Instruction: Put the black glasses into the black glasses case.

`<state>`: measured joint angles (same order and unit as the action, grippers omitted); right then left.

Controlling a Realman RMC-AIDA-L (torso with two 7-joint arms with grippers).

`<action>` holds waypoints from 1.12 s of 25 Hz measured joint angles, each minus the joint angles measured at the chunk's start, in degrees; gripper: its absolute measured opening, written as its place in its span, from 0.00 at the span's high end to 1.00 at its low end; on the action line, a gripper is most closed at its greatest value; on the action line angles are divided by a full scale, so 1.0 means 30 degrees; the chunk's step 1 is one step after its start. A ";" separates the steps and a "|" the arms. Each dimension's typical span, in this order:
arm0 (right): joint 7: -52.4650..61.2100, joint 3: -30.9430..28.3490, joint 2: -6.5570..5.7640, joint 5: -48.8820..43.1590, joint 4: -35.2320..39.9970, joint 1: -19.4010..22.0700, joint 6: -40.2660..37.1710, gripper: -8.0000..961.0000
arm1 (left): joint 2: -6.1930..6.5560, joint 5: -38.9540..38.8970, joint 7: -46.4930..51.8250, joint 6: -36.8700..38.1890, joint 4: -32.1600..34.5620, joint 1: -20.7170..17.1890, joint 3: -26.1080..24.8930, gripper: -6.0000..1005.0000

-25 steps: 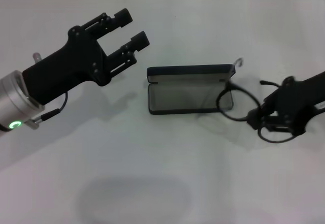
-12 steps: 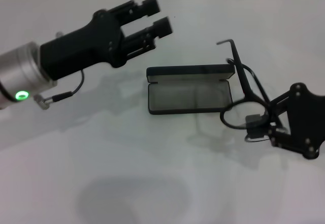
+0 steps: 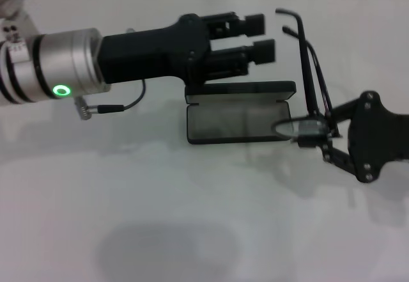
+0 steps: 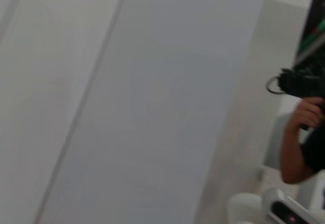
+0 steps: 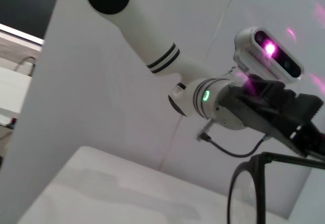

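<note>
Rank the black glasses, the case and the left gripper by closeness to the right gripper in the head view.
1. black glasses, held in the right gripper.
2. black glasses case, open, just to its left.
3. left gripper, above the case's far edge.

Left gripper [image 3: 261, 36]: stretched level across from its own side, fingers parted, nothing between them.
Right gripper [image 3: 314, 136]: raised well above the table, reaching inward, fingers clamped on the black glasses [image 3: 305, 84].
</note>
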<state>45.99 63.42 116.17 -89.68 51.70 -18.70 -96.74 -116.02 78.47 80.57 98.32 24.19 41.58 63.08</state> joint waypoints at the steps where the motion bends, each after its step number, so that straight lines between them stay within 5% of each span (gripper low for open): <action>1: -0.0270 0.0133 0.0003 0.0219 -0.0128 -0.0003 0.0210 0.87 | -0.0026 0.0225 0.0187 0.0029 0.0000 0.0170 0.0004 0.39; 28: -0.2154 0.1959 -0.0033 0.0999 -0.0228 -0.0649 0.2274 0.88 | -0.0878 0.3492 0.3072 -0.1071 0.0938 0.1614 0.0711 0.39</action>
<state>39.53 69.30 116.07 -86.68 51.02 -20.65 -89.92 -118.66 88.95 89.79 95.11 27.01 46.43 65.22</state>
